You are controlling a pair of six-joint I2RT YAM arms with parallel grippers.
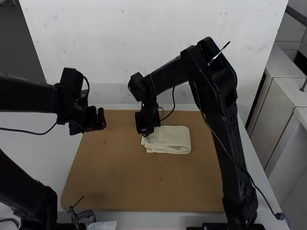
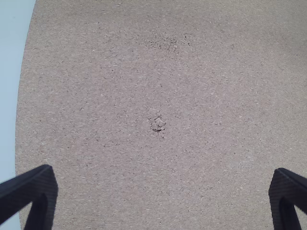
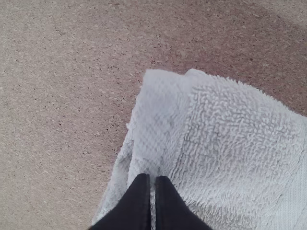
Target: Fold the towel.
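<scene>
The left gripper (image 1: 97, 117) is hovering over the board (image 2: 96, 96), its black fingers (image 2: 36, 189) pointing inward and standing wide apart. A small scuff (image 2: 158, 123) is lying ahead of the gap between them, and specks (image 2: 168, 43) are showing farther ahead. The table (image 2: 10, 86) is edging the board on one finger's side.

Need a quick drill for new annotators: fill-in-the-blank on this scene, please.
In the high view, the right gripper is at the towel's ____ end. The left gripper, over the brown board, is not shut but ____. The towel lies not spread out but ____.

Missing words: left; open; folded.
</scene>
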